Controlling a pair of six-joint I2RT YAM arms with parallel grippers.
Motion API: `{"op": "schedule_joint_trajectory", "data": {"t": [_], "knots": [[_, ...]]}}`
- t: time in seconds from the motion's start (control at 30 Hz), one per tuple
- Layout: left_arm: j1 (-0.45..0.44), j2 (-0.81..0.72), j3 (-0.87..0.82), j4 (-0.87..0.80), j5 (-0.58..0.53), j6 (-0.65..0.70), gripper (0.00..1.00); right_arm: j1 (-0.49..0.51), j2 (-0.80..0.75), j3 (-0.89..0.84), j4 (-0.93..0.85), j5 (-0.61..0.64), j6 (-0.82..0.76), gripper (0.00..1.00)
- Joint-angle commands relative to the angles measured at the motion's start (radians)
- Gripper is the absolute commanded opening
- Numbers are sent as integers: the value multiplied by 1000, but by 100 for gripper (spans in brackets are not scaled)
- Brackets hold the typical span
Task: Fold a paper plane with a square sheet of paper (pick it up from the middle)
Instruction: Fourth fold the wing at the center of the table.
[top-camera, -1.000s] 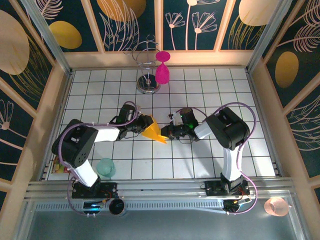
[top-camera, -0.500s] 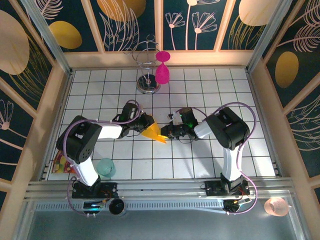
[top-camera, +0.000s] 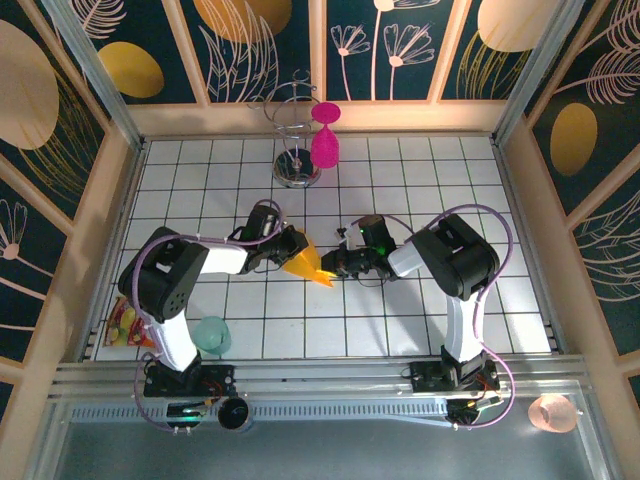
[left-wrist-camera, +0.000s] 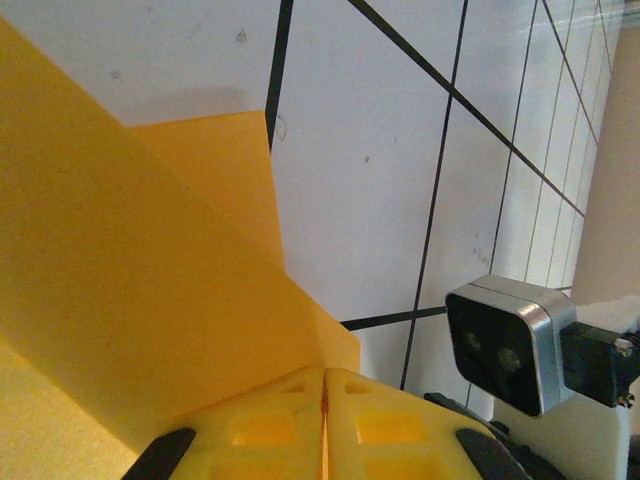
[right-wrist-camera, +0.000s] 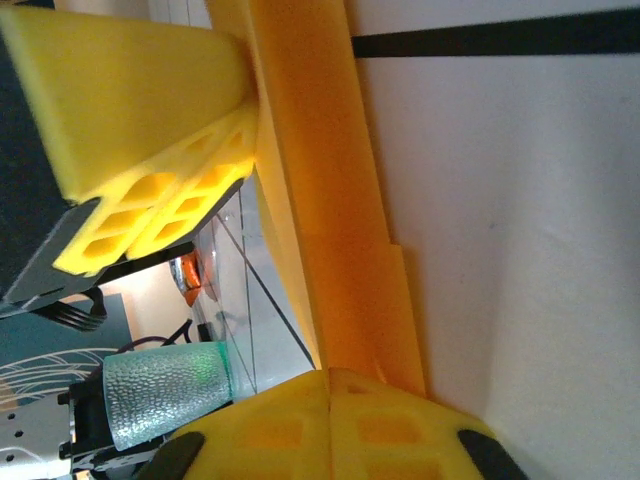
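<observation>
The orange-yellow sheet of paper (top-camera: 308, 264) is folded into a pointed, layered wedge and hangs between both grippers over the middle of the table. My left gripper (top-camera: 292, 248) is shut on its left side. In the left wrist view the yellow pads (left-wrist-camera: 270, 425) meet on the paper (left-wrist-camera: 150, 280). My right gripper (top-camera: 336, 268) is shut on the pointed right end. In the right wrist view the stepped layers of the paper (right-wrist-camera: 335, 210) run up from my shut right gripper (right-wrist-camera: 330, 374) to the left gripper's fingers (right-wrist-camera: 150, 120).
A magenta goblet (top-camera: 325, 145) hangs on a wire rack (top-camera: 296, 172) at the back. A green cup (top-camera: 211, 333) stands by the left arm's base, with a snack packet (top-camera: 125, 326) at the table's left edge. A pink cup (top-camera: 552, 412) sits beyond the front rail.
The left jaws have closed the last bit onto the paper, and the left arm's elbow has swung slightly rightward. The paper and the right arm stay put.
</observation>
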Motion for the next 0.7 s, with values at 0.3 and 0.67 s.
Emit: {"op": "schedule_joint_trajectory", "data": {"t": [0.3,0.67], "knots": [[-5,32,45,-63,-30,34,8,-43,-136,4,-155,43,-64,28],[-4,38,57,-79,-36,36,8,39,-211,109,-512,385,-353,47]]}}
